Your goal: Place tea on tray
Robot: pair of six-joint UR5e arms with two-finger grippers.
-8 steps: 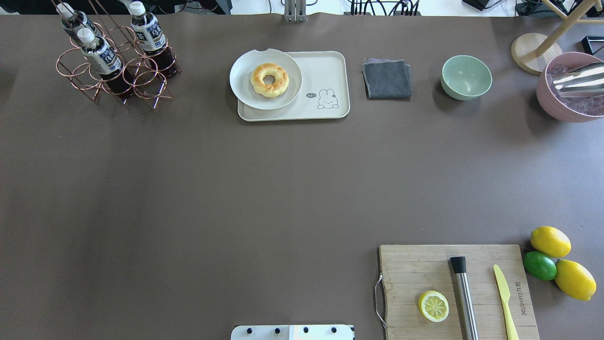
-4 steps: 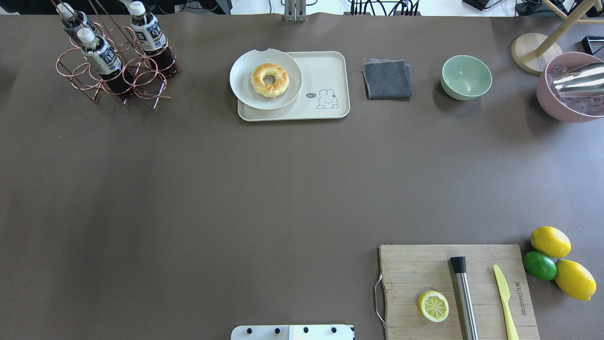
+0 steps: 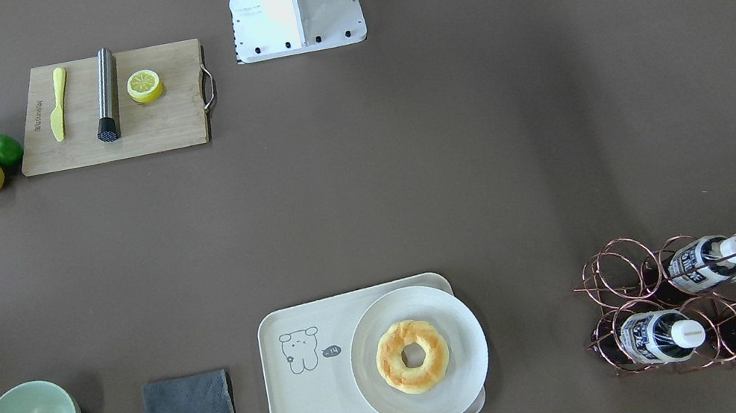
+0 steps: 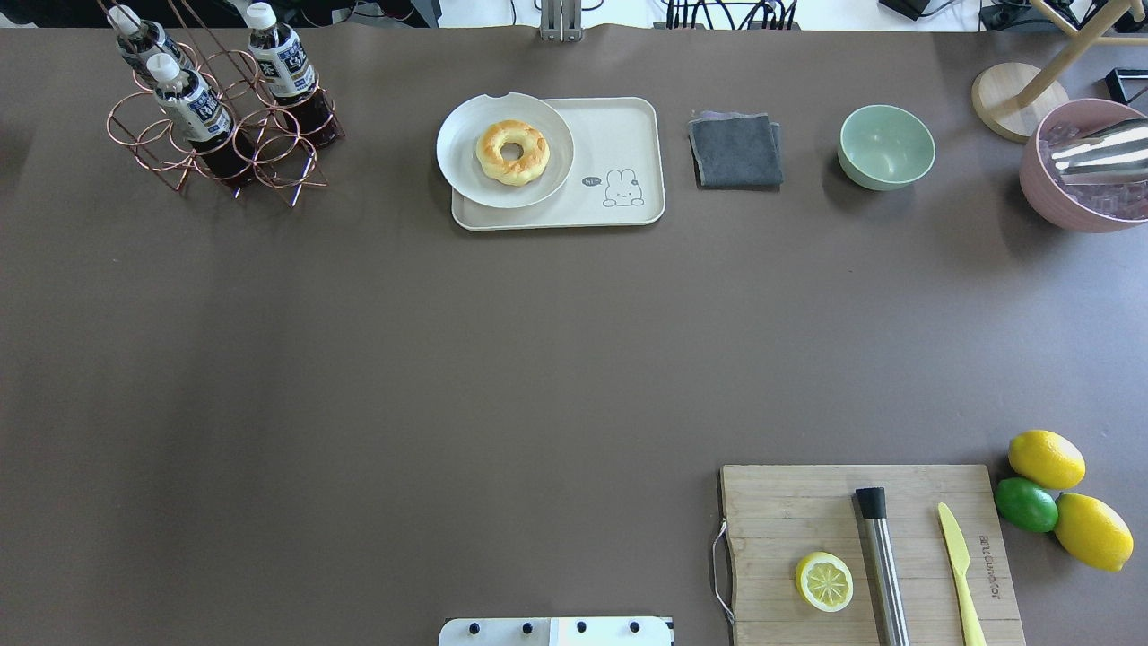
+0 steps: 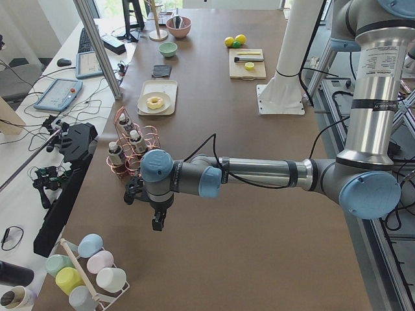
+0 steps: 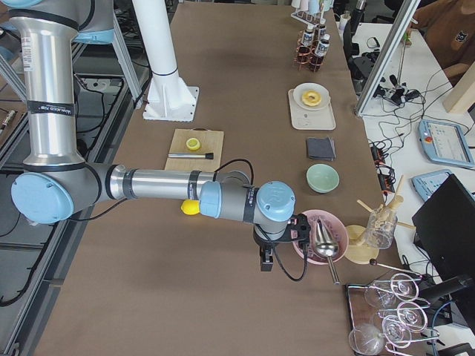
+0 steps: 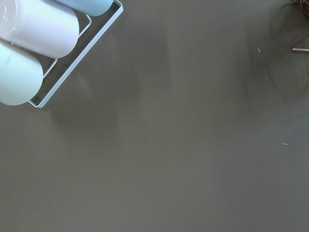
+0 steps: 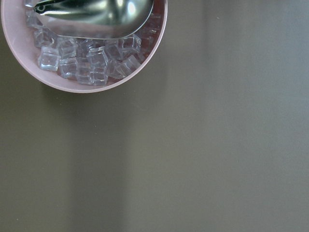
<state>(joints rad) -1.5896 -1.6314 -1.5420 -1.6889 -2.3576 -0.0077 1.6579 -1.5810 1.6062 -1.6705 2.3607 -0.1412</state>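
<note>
Here, three tea bottles (image 4: 193, 108), reddish-brown, white caps, dark blue labels, in copper rack (image 4: 269, 170) at far left corner of table (image 4: 538, 359); left gripper (image 5: 157, 223), right gripper (image 6: 266, 262): opening impossible to tell.

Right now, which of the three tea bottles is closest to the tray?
The bottle at the end of the copper rack that faces the tray. Its two neighbours stand farther off, on the rack's other side.
</note>
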